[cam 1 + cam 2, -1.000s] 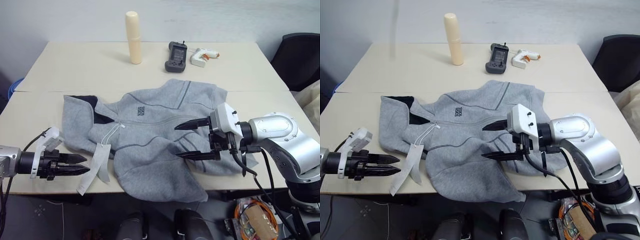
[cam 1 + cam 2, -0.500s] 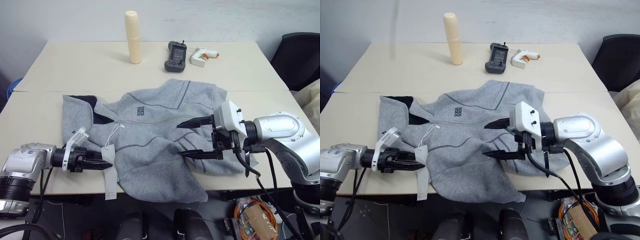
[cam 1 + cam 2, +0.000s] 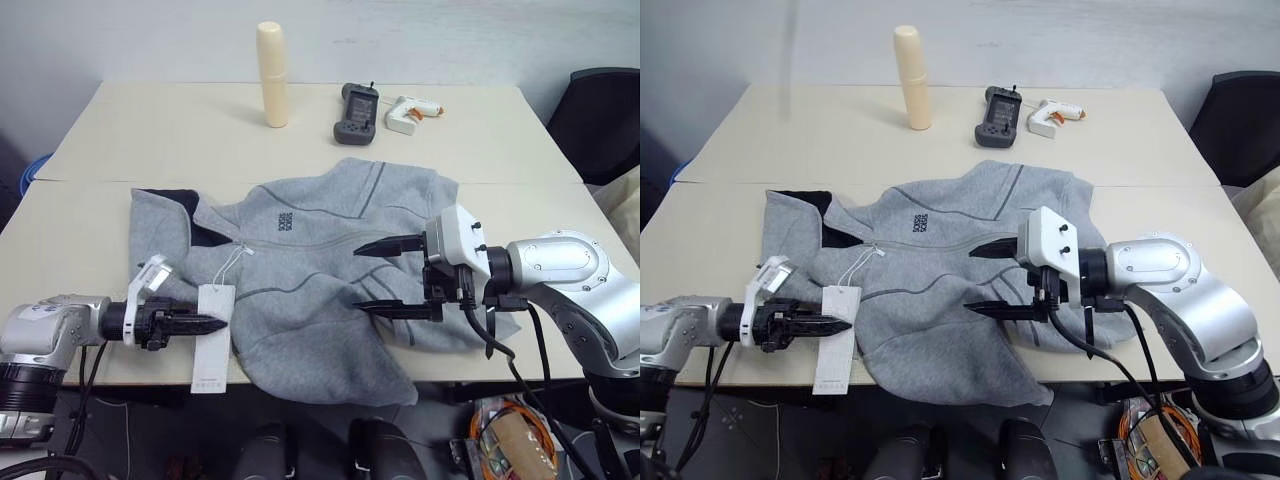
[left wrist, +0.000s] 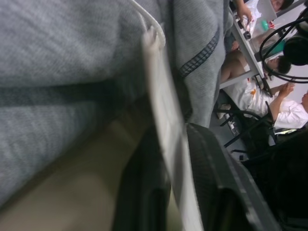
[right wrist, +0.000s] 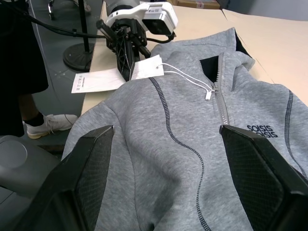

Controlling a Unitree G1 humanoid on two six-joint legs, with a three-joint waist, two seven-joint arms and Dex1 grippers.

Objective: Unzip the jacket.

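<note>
At the tabletop's [image 3: 90, 140] near edge, the left end effector [image 3: 205, 324] has just clamped onto the white hang tag [image 3: 212, 340] of the zipped grey fleece jacket [image 3: 320, 280] lying flat, not its zipper pull, while the right end effector [image 3: 385, 278] hovers wide open above the fleece.

Light-grey fleece jacket [image 3: 330, 270] with dark seams, navy collar lining and small dark chest logo, lay flat and crumpled on table's near half, collar toward left, zip closed, hem draped over near edge, white hang tag [image 3: 209, 338] dangling at left.
</note>
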